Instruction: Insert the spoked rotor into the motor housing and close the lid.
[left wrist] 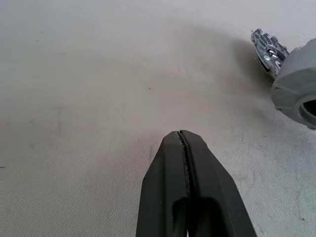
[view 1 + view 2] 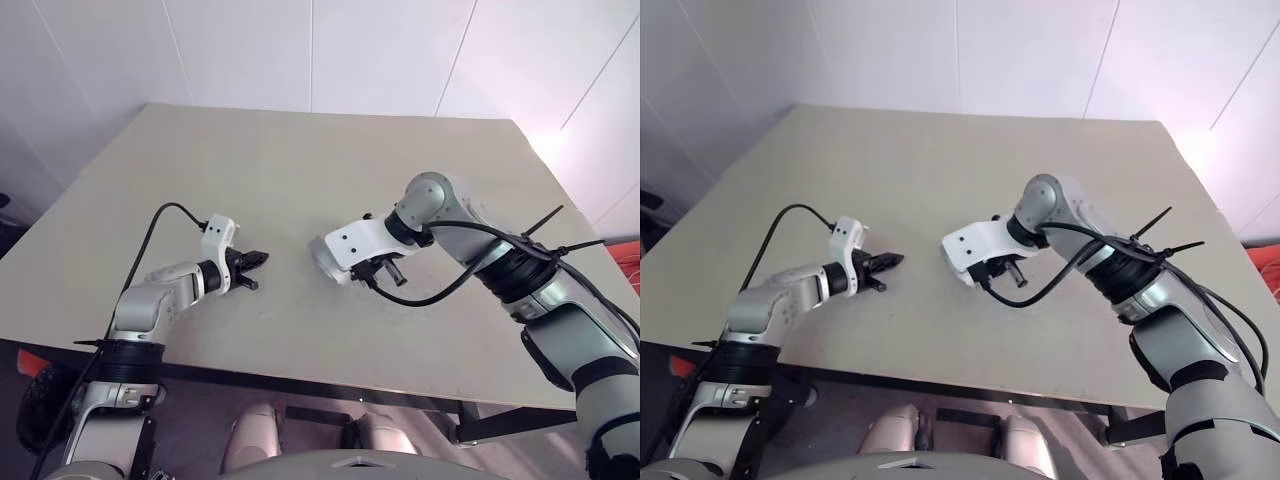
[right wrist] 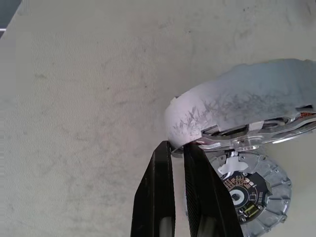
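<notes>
Right gripper [image 3: 177, 145]: black fingers nearly together, pinching the edge of a pale grey, scuffed round piece [image 3: 237, 98] with a bright silver metal rim right under it. I can't tell whether this is the rotor or part of the housing; no black rim or copper windings are readable.

Just beside the fingers, below that piece, is a flat silver-grey round disc with radial fins and a dark centre [image 3: 249, 192]. It's likely the lid, apart from the held piece and not seated on anything.

Left gripper [image 1: 181, 134]: fingers pressed shut, empty, low over the bare beige table [image 2: 300, 170], well apart from the parts.

Progress, as a judgement: mid-task. The parts are gathered at the right gripper, no closed assembly is visible, and rotor insertion is unconfirmed. Lid closing is still left.
</notes>
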`<move>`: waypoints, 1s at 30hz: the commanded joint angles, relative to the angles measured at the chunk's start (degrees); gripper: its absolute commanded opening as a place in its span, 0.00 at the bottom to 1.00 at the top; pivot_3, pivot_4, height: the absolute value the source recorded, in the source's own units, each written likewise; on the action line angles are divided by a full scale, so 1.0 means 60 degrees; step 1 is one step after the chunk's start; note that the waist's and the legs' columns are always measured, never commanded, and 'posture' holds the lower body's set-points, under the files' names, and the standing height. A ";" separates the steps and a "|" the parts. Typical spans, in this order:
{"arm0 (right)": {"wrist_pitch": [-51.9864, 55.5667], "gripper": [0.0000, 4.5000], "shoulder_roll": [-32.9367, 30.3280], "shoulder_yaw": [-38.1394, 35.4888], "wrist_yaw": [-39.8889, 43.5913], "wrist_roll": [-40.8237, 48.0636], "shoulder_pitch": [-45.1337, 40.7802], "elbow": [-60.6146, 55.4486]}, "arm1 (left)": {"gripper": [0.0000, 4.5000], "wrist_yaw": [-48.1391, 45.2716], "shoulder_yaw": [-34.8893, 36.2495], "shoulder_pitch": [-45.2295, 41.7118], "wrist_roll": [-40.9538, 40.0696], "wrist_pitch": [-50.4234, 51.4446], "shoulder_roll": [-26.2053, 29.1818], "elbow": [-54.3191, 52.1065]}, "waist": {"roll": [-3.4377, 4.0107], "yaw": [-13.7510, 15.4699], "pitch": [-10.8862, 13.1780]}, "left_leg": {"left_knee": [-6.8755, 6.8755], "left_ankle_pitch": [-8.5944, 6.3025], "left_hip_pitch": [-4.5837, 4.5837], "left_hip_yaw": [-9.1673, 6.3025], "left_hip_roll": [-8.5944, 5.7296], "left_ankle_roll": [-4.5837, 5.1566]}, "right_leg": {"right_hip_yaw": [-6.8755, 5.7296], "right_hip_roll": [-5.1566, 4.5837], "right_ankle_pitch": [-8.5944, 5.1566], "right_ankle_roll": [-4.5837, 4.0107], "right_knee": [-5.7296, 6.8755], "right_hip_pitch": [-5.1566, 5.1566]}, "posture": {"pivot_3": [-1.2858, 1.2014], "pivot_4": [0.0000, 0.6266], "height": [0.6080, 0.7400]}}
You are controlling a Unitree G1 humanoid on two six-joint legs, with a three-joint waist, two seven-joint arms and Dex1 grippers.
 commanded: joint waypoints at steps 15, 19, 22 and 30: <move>0.6142 0.00 0.2595 -0.0080 -0.0743 0.0739 -0.1865 0.1562 | 0.00 0.0297 0.0718 0.0375 -0.0286 0.0153 0.0358 -0.0953 | -0.0010 0.0083 0.0014 | -0.0001 0.0009 -0.0005 -0.0015 0.0005 -0.0085 | -0.0008 0.0009 0.0000 -0.0002 -0.0003 0.0005 | 0.52 0.00 1.00; 0.6523 0.00 0.2725 0.0053 -0.1028 0.0846 -0.1876 0.1544 | 0.00 0.0315 0.0771 0.0371 -0.0305 0.0154 0.0423 -0.0940 | -0.0011 0.0043 0.0015 | -0.0001 0.0010 0.0003 -0.0015 -0.0001 -0.0091 | -0.0008 0.0002 0.0001 0.0000 -0.0002 0.0010 | 0.52 0.00 1.00; 0.7013 0.00 0.3008 -0.0013 -0.1438 0.0937 -0.1982 0.1827 | 0.00 0.0323 0.0821 0.0356 -0.0314 0.0147 0.0470 -0.0935 | -0.0010 0.0012 0.0015 | -0.0003 0.0020 0.0011 -0.0020 0.0004 -0.0110 | -0.0008 0.0007 0.0001 0.0000 0.0006 0.0010 | 0.52 0.00 1.00; 0.7512 0.08 0.3721 -0.0281 -0.2336 0.1395 -0.2485 0.3127 | 0.00 0.0365 0.0867 0.0319 -0.0311 0.0115 0.0502 -0.0952 | -0.0004 -0.0002 0.0019 | -0.0006 0.0025 0.0049 -0.0027 0.0005 -0.0124 | -0.0008 0.0009 0.0001 0.0000 0.0010 0.0041 | 0.52 0.00 1.00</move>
